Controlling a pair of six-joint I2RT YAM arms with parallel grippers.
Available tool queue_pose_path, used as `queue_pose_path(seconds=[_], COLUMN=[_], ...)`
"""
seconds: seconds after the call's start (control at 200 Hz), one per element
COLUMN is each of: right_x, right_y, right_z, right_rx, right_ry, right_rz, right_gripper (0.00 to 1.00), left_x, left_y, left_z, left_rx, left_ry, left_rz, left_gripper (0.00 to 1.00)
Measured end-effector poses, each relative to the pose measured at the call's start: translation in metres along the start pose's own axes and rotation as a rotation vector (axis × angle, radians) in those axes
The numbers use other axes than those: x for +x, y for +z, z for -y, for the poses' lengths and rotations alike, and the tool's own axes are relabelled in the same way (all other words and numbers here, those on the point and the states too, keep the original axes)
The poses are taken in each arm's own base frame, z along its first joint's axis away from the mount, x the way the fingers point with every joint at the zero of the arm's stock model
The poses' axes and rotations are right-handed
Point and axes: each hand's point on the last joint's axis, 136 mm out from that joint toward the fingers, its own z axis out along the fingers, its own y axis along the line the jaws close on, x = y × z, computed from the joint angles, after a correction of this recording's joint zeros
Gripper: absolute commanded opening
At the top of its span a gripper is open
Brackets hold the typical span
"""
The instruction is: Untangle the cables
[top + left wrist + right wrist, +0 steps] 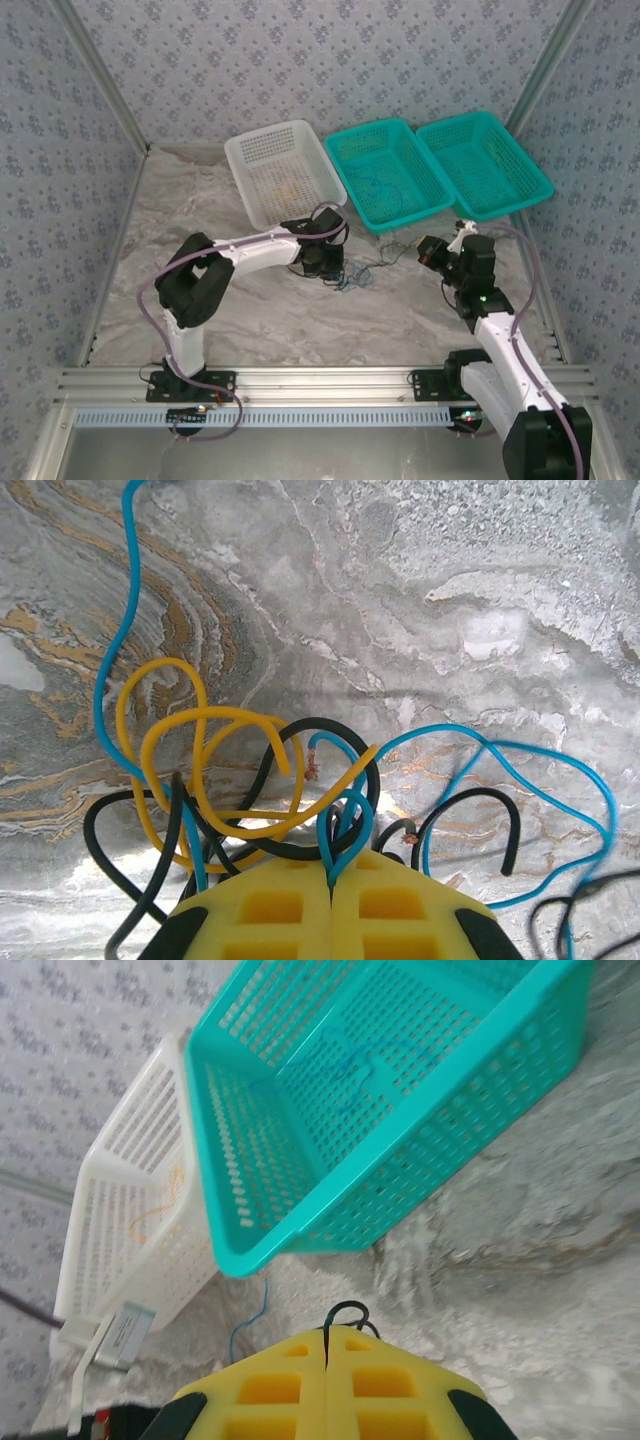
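**While both my grippers bite on wire, the cables (352, 277) lie mid-table**

Where my left gripper (330, 875) reaches into the clump, its yellow pads are pressed together on a tight bend of blue wire (345, 825) that rises straight out of the seam between them. Around that bend, loops of yellow wire (200, 765) and black wire (335, 728) cross over one another on the marbled table (250, 315). One blue strand runs away to the far left, and another arcs off to the right.

My right gripper (325, 1345) is closed as well. A small black loop (347, 1310) pokes out at the seam of its pads, so it appears pinched there. A thin blue strand lies on the table just left of those pads.

From above, the clump sits under my left gripper, near the middle of the table. A few thin strands trail from it to the right, toward my right gripper.

Three baskets stand in a row on the far side. On the left, the white basket (238, 165) has an orange wire lying in it. Next to it, the middle teal basket (350, 190) has blue wire in it. At the right end stands a second teal basket (541, 182). The clump lies just near of the white and middle baskets.
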Motion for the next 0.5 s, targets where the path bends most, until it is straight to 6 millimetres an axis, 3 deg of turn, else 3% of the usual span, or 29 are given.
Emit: queue_pose_path(seconds=[0.095,0.18,0.335,0.5], right_x=[-0.016,-0.021,-0.016,-0.001], right_y=[-0.008,-0.011,-0.013,-0.017], right_z=[0.006,0.002,-0.038,-0.078], right_rx=[0.005,-0.03,-0.186,-0.332], right_ry=[0.011,-0.003,-0.11,-0.232], right_rz=[0.053,0.051,-0.037,-0.112], right_gripper=[0.0,0.0,0.0,0.0], left_x=[-0.001,-0.002,-0.003,-0.016], left_y=[0.001,0.002,-0.014,-0.061], left_z=[-0.001,0.0,0.01,0.043], left_rx=[0.006,0.029,0.124,0.319], left_ry=[-0.003,0.007,0.054,0.149], left_rz=[0.005,0.019,0.083,0.223], left_gripper=[0.0,0.25,0.46,0.62])
